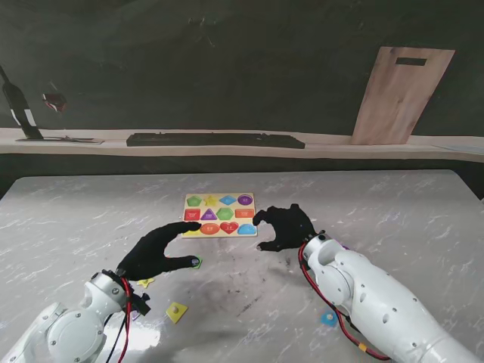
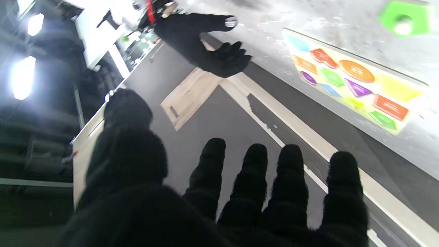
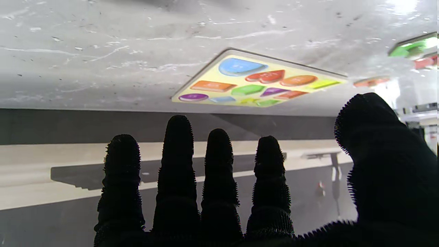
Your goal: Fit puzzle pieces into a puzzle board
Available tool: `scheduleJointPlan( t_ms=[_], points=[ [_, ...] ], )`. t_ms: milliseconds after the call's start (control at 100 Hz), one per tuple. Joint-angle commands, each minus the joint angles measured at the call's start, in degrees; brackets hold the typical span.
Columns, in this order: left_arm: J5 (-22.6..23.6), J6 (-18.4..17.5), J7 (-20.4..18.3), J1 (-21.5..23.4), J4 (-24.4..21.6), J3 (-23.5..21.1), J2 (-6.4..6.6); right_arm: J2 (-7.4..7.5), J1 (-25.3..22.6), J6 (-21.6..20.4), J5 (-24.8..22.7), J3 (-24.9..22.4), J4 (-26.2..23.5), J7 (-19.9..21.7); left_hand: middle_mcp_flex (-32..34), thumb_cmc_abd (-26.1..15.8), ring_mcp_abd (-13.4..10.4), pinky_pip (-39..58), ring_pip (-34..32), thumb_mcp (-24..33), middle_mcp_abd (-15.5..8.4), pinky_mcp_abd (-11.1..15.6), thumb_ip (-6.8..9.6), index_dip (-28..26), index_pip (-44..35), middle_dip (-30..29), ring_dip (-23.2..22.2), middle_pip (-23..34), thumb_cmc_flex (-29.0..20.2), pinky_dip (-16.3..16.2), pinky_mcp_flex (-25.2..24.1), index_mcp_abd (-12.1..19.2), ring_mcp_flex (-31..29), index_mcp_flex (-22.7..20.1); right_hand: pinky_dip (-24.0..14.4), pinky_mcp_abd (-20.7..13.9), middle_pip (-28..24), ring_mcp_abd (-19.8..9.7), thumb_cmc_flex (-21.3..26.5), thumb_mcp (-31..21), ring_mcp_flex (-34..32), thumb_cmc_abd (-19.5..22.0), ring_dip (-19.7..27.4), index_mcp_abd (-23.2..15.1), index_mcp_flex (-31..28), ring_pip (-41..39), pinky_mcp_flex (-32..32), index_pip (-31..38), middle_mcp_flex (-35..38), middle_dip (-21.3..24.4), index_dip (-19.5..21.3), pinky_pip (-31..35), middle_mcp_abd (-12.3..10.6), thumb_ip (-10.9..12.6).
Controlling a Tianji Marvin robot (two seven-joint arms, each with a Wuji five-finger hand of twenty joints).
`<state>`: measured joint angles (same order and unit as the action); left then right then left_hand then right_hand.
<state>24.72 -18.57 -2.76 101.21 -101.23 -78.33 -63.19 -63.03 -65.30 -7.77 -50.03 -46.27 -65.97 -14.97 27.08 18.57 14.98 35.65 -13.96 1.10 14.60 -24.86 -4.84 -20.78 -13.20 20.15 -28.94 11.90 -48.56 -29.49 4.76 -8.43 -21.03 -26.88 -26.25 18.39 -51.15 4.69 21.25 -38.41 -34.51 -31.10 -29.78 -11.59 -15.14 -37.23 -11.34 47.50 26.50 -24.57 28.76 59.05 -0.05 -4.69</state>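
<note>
The yellow puzzle board (image 1: 236,207) lies flat at the table's middle, with all of its coloured slots empty. My left hand (image 1: 155,251) hovers open near its near-left corner, index finger stretched toward it and nothing held. A green piece (image 1: 197,262) lies by that hand's thumb. My right hand (image 1: 283,227) is open just right of the board, fingers spread and empty. In the left wrist view the board (image 2: 394,85), the green piece (image 2: 404,17) and my right hand (image 2: 205,44) show beyond the left hand (image 2: 253,192). In the right wrist view the board (image 3: 298,71) lies past the right hand (image 3: 240,192).
A yellow piece (image 1: 176,311) and another yellow piece (image 1: 145,282) lie near my left arm. A blue piece (image 1: 328,318) lies by my right forearm. Beyond the table run a ledge with a dark bar (image 1: 215,140) and a leaning wooden board (image 1: 401,94).
</note>
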Motion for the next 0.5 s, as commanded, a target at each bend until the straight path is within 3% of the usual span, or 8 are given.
scheduleJointPlan(
  t_ms=[0,110,430,490],
  points=[
    [2.18,0.98,1.47,-1.32,1.38,0.49,0.03,-1.11,1.26,0.66,0.55,0.59,1.44,-0.10,0.61,-1.00,-1.97,2.38,-2.00,0.67,-0.66,5.19,2.63,-0.28,-1.20,1.16,-1.32,1.16,-1.57,-1.42,-0.36,0.11,-0.93,-1.11,0.71,-1.28,-1.15,-0.98,1.49,1.54,1.74,1.12,-0.31,0.20,-0.40,-1.07,1.14,1.38,-1.51,-0.61,0.00,1.61,0.28,2.20],
    [7.09,2.47,3.51,-3.72,3.86,1.67,0.06,-2.31,4.86,1.92,2.71,4.70,6.38,-1.92,-0.05,-1.25,-2.19,6.00,-3.72,0.86,-0.75,5.45,2.61,-0.47,-2.35,1.82,-2.07,2.63,-2.34,-1.47,-0.65,-0.24,-0.49,-0.42,0.90,-1.34,-1.54,-0.96,2.20,1.89,2.14,1.38,-0.28,-0.29,-0.62,-1.54,1.38,1.78,-2.02,-0.74,-0.01,2.08,0.52,2.24],
    [6.96,4.62,5.25,-6.74,8.25,4.18,-0.35,-7.50,14.46,3.04,8.52,17.83,20.98,-7.15,-0.40,-1.15,-2.62,7.93,-5.31,1.73,-1.11,5.82,2.69,-0.60,-4.09,2.20,-2.26,4.19,-3.12,-0.83,-1.03,-0.19,0.22,-0.02,2.24,-1.93,-4.54,-0.94,8.62,4.53,4.60,1.48,-0.72,-7.40,-3.76,-5.94,3.21,3.61,-4.59,-1.46,0.08,4.88,1.73,2.07],
    [8.22,4.79,5.97,-7.47,9.16,4.66,-0.36,-8.58,15.68,2.86,9.31,19.84,23.29,-8.05,-0.47,-1.16,-2.64,12.08,-7.27,2.74,-1.06,6.31,2.70,-0.51,-4.96,2.56,-3.30,5.08,-3.42,-2.30,-0.44,-0.32,0.04,0.21,2.44,-2.07,-5.03,-1.01,9.62,5.41,4.73,2.25,-0.78,-8.04,-4.39,-6.69,3.26,3.95,-4.77,-1.57,0.15,5.44,1.76,2.06]
  ],
)
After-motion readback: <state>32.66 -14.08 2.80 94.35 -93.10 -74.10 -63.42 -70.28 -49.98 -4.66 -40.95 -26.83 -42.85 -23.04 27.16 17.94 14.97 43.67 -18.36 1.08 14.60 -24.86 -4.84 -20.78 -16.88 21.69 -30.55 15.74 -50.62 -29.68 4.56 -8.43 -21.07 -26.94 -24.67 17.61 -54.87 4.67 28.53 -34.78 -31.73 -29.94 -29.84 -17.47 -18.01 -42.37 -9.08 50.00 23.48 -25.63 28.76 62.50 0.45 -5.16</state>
